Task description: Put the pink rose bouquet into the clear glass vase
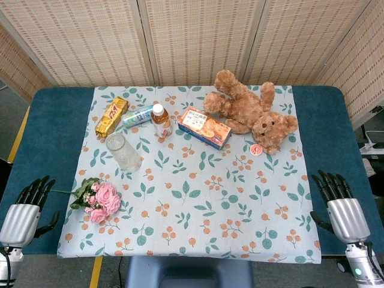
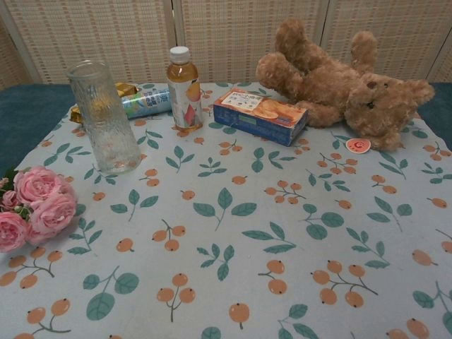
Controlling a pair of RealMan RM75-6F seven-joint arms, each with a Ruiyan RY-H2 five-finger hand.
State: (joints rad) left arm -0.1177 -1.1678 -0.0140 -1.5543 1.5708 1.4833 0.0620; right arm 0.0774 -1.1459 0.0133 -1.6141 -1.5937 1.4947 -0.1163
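Note:
The pink rose bouquet (image 1: 98, 200) lies flat near the front left corner of the leaf-print cloth, its stem pointing left; the chest view shows its blooms (image 2: 37, 206) at the left edge. The clear glass vase (image 1: 123, 152) stands upright behind it, empty, tall in the chest view (image 2: 103, 117). My left hand (image 1: 27, 207) hovers above the table's left edge, fingers apart, holding nothing, just left of the stem. My right hand (image 1: 339, 207) hovers above the right edge, fingers apart and empty. Neither hand appears in the chest view.
Behind the vase lie a gold snack pack (image 1: 111, 116) and a can (image 1: 137, 116) on its side. A tea bottle (image 1: 160, 120) stands upright, beside a biscuit box (image 1: 204, 127). A brown teddy bear (image 1: 250, 111) sprawls at the back right, with a small round tag (image 1: 256, 149).

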